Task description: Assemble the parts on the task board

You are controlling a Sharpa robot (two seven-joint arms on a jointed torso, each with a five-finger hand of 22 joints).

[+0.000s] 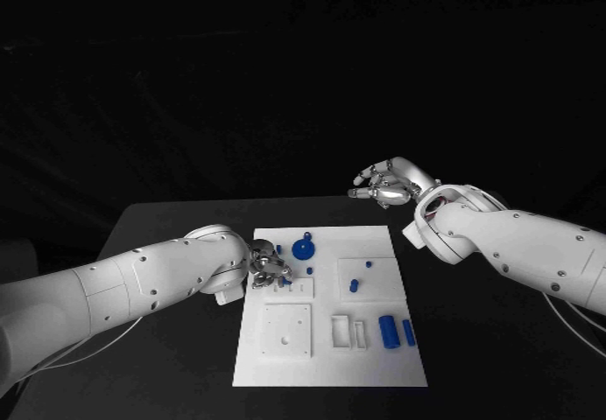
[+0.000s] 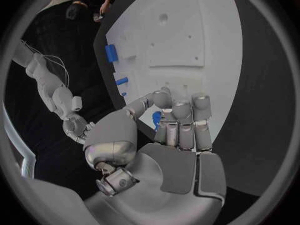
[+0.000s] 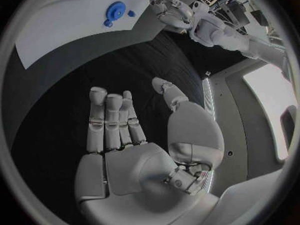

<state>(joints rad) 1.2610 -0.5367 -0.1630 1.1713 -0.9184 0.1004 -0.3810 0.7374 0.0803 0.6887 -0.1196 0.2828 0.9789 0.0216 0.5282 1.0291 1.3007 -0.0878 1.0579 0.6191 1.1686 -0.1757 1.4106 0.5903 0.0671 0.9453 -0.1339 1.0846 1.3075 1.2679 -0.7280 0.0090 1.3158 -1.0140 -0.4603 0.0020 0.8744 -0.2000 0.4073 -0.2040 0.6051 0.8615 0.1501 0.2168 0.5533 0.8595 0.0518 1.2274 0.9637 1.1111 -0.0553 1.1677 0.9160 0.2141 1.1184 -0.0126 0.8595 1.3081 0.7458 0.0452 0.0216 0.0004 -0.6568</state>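
Note:
The white task board [image 1: 331, 359] lies in the middle of the black table. My left hand [image 1: 266, 268] is low over the board's left part, fingers curled in. In the left wrist view its thumb and fingers [image 2: 180, 116] close round a small blue part [image 2: 156, 119]. On the board lie a round blue part [image 1: 303, 249], several small blue pegs [image 1: 355, 284] and two blue cylinders [image 1: 389, 332]. My right hand [image 1: 389, 185] hangs in the air past the board's far right corner, fingers apart and holding nothing.
A raised white square plate [image 1: 286, 329] and a white slotted block [image 1: 348, 331] sit on the board's near half. In the right wrist view the round blue part [image 3: 115, 9] and my left hand [image 3: 169, 10] lie far ahead. Black table surrounds the board.

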